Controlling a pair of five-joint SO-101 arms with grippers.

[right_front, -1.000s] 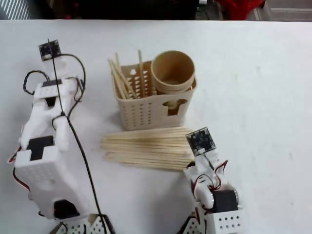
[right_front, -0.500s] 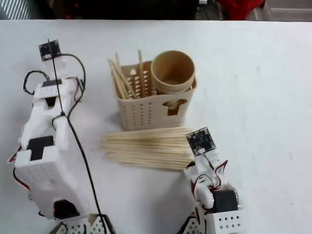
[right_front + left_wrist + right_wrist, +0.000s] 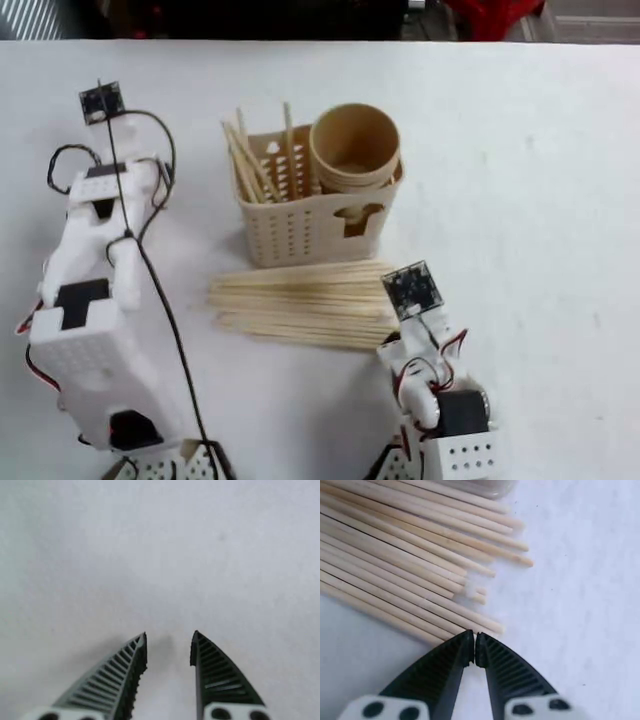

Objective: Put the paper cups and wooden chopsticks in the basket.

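**Change.** Across the last second no movement is found in the high view. Both arms, the basket (image 3: 300, 235) and the loose chopsticks (image 3: 300, 305) lie exactly as before. Judgement: the task is paused, not advancing.

**Task items.** The paper cups (image 3: 355, 150) stand nested in one side of the basket. A few sticks (image 3: 250, 160) lean upright in its other side. The loose chopsticks, a sizeable bundle, lie flat on the table (image 3: 520, 200), just in front of the basket wall and apart from it. Judgement: the cups are done and most of the chopsticks remain.

**Tools.** The right gripper (image 3: 474, 650) is all but closed, with only a hairline slit between its tips, and it holds nothing. Its tips sit at the near ends of the loose chopsticks (image 3: 410, 560), beside them rather than around any stick. The left gripper (image 3: 169, 645) is parted a little, empty, over bare table. The left arm (image 3: 100, 260) stands well apart from the bundle.

**Surroundings and obstructions.** A black cable (image 3: 165, 300) trails along the left arm, short of the sticks. Judgement: the right jaws must open before any stick can be taken. The sticks lie tight together, so lifting a few cleanly may scatter the rest. The cups leave limited room in the basket.
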